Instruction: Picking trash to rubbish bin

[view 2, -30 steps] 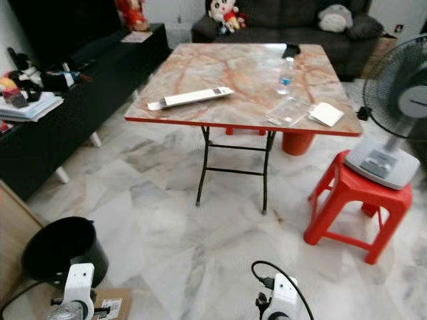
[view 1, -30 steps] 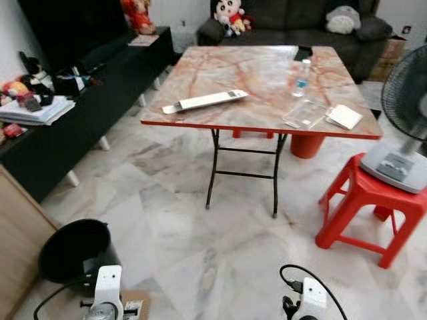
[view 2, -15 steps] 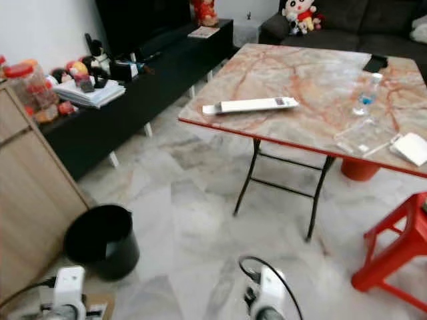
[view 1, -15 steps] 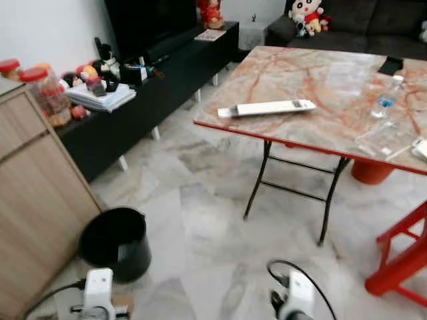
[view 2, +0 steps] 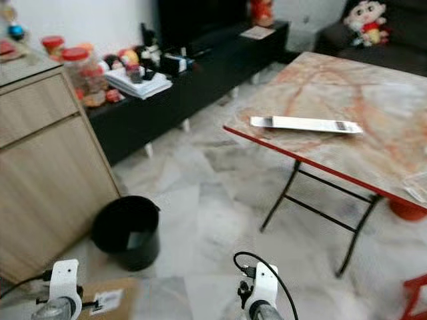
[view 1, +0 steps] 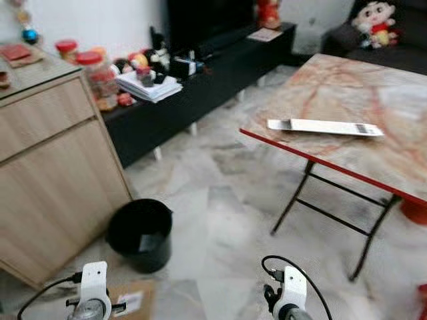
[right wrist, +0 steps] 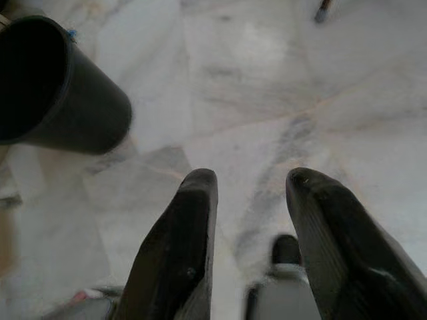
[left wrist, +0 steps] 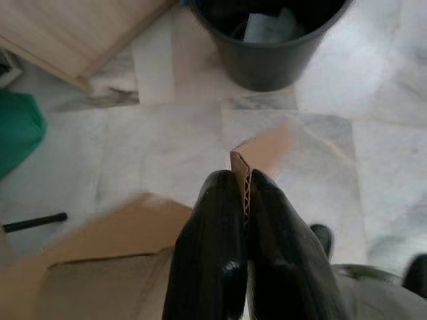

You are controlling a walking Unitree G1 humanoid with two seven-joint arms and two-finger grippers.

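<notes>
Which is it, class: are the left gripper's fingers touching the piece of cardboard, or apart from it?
Touching. The left wrist view shows the left gripper with its two black fingers pressed on either side of the cardboard edge, no gap showing.

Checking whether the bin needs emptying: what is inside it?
Inside the black bin, the left wrist view shows one pale, crumpled piece of trash near the bottom. The rest of the inside is dark, and the rim hides part of it.

The table (view 1: 373, 143) runs off the head view's edge, and shelf clutter (view 1: 140, 70) is blurred.
</notes>
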